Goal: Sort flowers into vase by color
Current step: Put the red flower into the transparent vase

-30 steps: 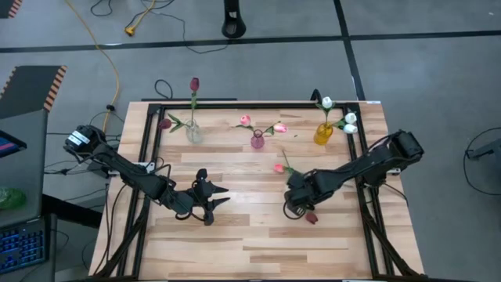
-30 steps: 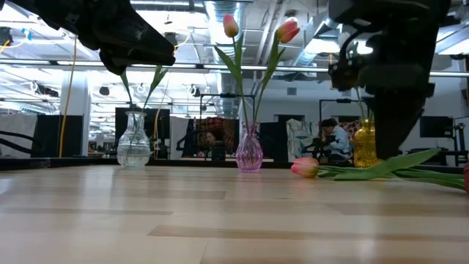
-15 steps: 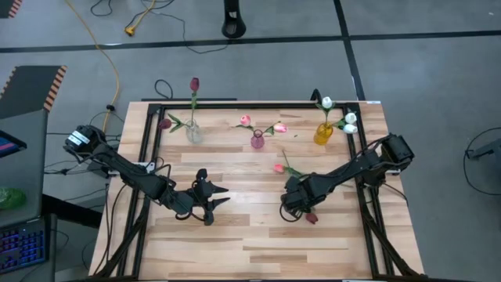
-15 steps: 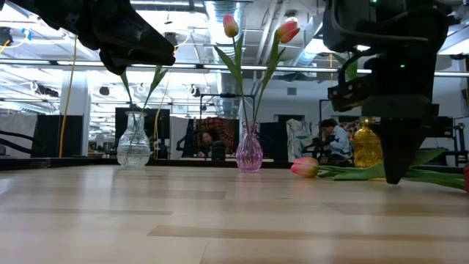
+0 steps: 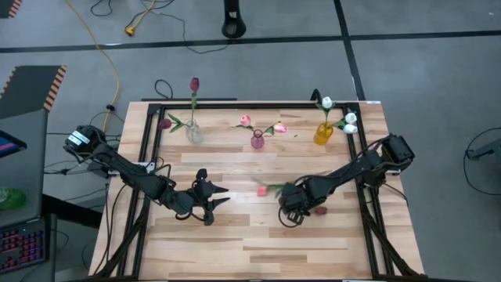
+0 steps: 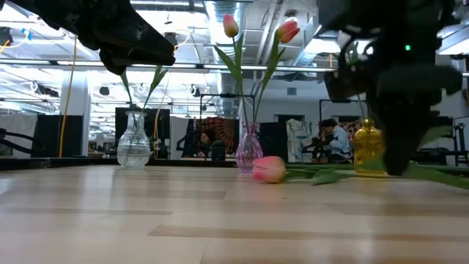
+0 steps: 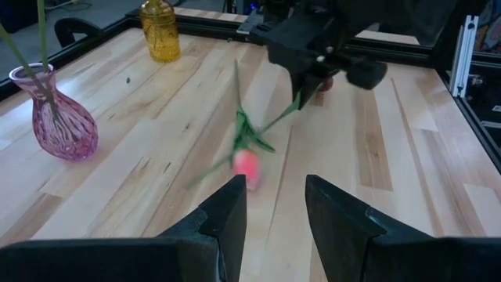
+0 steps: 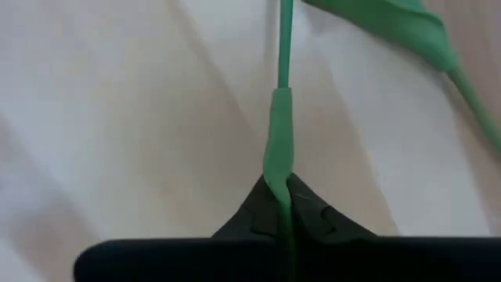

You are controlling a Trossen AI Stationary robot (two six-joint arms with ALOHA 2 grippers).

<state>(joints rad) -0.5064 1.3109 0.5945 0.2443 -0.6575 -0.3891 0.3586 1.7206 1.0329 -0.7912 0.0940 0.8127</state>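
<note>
A pink flower lies low over the table's middle, its head pointing toward my left arm and its green stem running back to my right gripper, which is shut on the dark red flower's stem. My left gripper waits open left of centre, touching nothing. Along the far edge stand a clear vase with dark red flowers, a pink vase with pink ones, and a yellow vase with white ones. A dark red flower's head shows beside my right gripper. My right gripper pinches the dark red flower's stem between its two fingertips, on the thicker part past the leaves, a short way below the head. The fingers come from above and point down. The stem runs out nearly level just over the table; whether the head touches the wood I cannot tell.
A black frame runs along the table's left, far and right edges. Bare wood fills the near half. In the low view, people sit in the room beyond the table.
My right gripper has sunk toward the table, rolled a little and shut on the dark red flower's stem. The pink flower has swung about: its head has moved from the far side of the gripper toward the table's left and near edge.
</note>
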